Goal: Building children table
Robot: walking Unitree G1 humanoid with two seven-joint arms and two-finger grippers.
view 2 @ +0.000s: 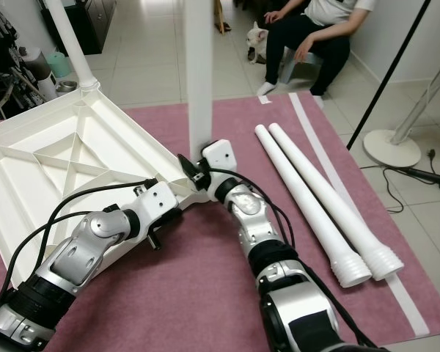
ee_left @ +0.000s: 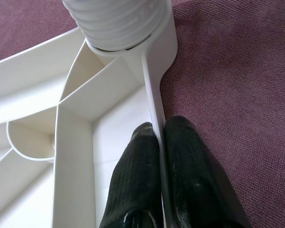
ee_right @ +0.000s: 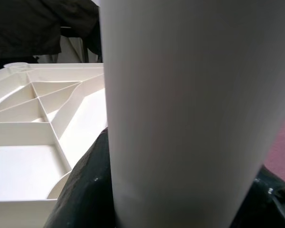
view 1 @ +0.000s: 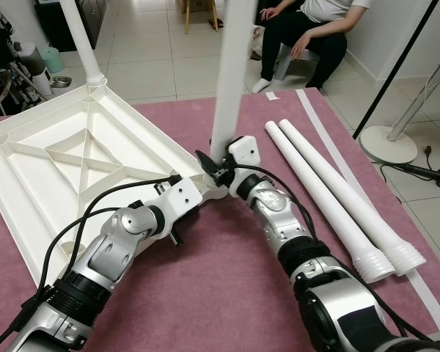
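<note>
A white tabletop [view 1: 73, 158] lies upside down on a maroon rug, ribs facing up. One white leg [view 1: 81, 37] stands in its far corner. A second leg [view 1: 231, 73] stands upright in the near right corner socket [ee_left: 128, 33]. My right gripper [view 1: 218, 165] is shut on this leg just above its base, a black finger [ee_right: 85, 190] on each side. My left gripper [ee_left: 160, 142] is shut on the tabletop's thin rim [ee_left: 152, 95], close to that corner. Two loose legs [view 1: 330, 191] lie side by side on the rug to the right.
A person [view 1: 315, 29] sits on a stool at the back right, with a small dog [view 2: 258, 35] beside them. A fan base [view 1: 389, 143], a cable and a black device [view 1: 436, 174] lie on the tiles at right. Clutter [view 1: 29, 73] stands far left.
</note>
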